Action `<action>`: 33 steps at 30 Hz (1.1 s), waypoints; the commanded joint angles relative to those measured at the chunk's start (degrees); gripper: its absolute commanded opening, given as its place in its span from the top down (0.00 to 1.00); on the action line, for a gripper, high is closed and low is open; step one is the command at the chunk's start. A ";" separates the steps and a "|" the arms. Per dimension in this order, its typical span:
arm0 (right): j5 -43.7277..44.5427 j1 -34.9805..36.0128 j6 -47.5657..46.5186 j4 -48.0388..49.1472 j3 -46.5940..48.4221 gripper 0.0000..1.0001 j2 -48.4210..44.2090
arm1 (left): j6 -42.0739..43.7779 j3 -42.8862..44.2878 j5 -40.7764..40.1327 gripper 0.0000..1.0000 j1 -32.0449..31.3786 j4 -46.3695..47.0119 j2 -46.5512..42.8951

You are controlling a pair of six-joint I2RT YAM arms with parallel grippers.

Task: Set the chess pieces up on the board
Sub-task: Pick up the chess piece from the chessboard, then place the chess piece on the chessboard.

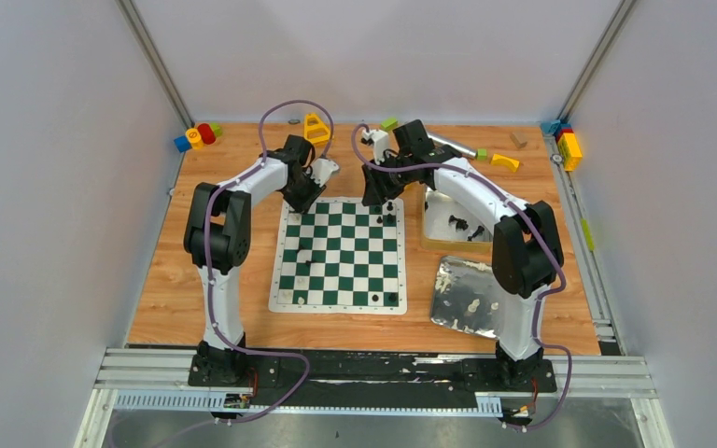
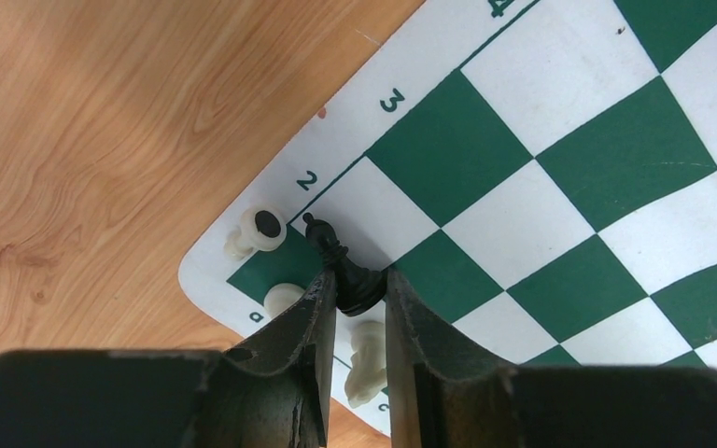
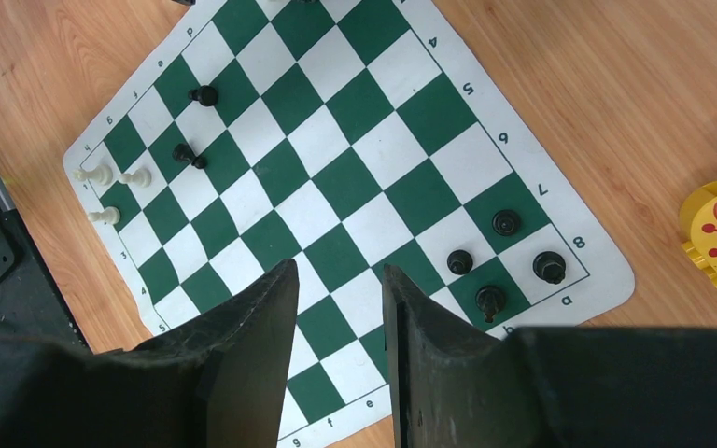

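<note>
In the left wrist view my left gripper [image 2: 359,277] is shut on the base of a black chess piece [image 2: 333,246], which leans over the corner squares of the board [image 2: 569,168]. Three white pieces lie round it: one on its side [image 2: 258,231], one [image 2: 284,297] by the left finger, and a knight [image 2: 366,359] under the jaws. My right gripper [image 3: 338,269] hangs open and empty above the board [image 3: 364,159]. Black pieces [image 3: 505,221] stand in the corner to its right. Two more black pieces [image 3: 203,94] and three white ones [image 3: 101,174] are farther off.
From above, the left gripper [image 1: 306,193] is at the board's [image 1: 355,271] far-left corner and the right gripper [image 1: 376,199] at its far edge. A container [image 1: 439,238] with black pieces and a silver tin [image 1: 453,280] with white ones lie to the right. Toy blocks [image 1: 316,127] line the far edge.
</note>
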 commanded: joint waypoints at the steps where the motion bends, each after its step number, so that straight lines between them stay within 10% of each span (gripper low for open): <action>1: -1.57 -0.52 0.66 2.04 -0.55 0.61 -2.97 | -0.82 2.73 0.32 0.72 -0.36 1.01 0.73; 14: -6.02 -2.97 3.90 2.16 0.09 0.61 -3.38 | 0.42 -1.31 11.24 0.84 -0.39 -0.02 -8.45; 33: -36.63 -6.13 14.52 6.24 -1.93 0.53 2.54 | 10.85 -21.57 36.49 0.82 -9.69 7.11 -32.44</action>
